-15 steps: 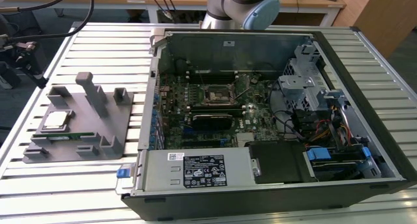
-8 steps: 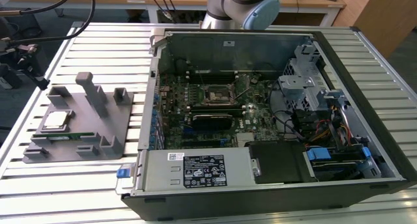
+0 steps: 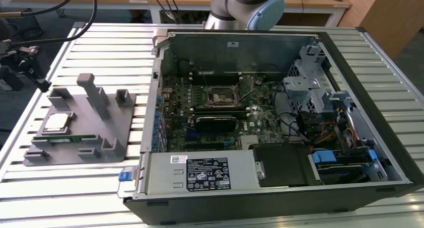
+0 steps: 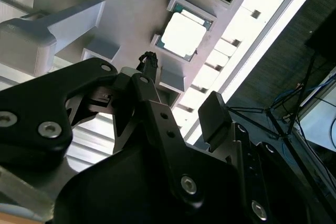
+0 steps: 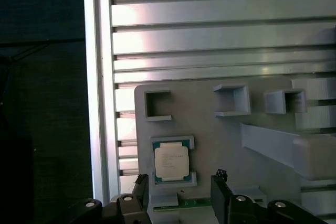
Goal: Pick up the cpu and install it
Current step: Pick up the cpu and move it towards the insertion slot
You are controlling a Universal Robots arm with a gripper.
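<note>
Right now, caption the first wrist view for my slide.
Open tool above the cpu, seated in its grey fixture.

On the metal table, a holder (image 3: pixel 79 111) sits at the exterior view's left, an open computer case (image 3: pixel 239 46) at its right. The cpu (image 3: pixel 57 121) lies on the holder, a memory stick (image 3: pixel 66 138) just beside it. A socket (image 3: pixel 221 95) sits inside the case.

Slatted metal table (image 3: pixel 66 188) stands before a wooden desk (image 3: pixel 318 2); dark floor (image 3: pixel 17 114), perhaps carpet.
</note>
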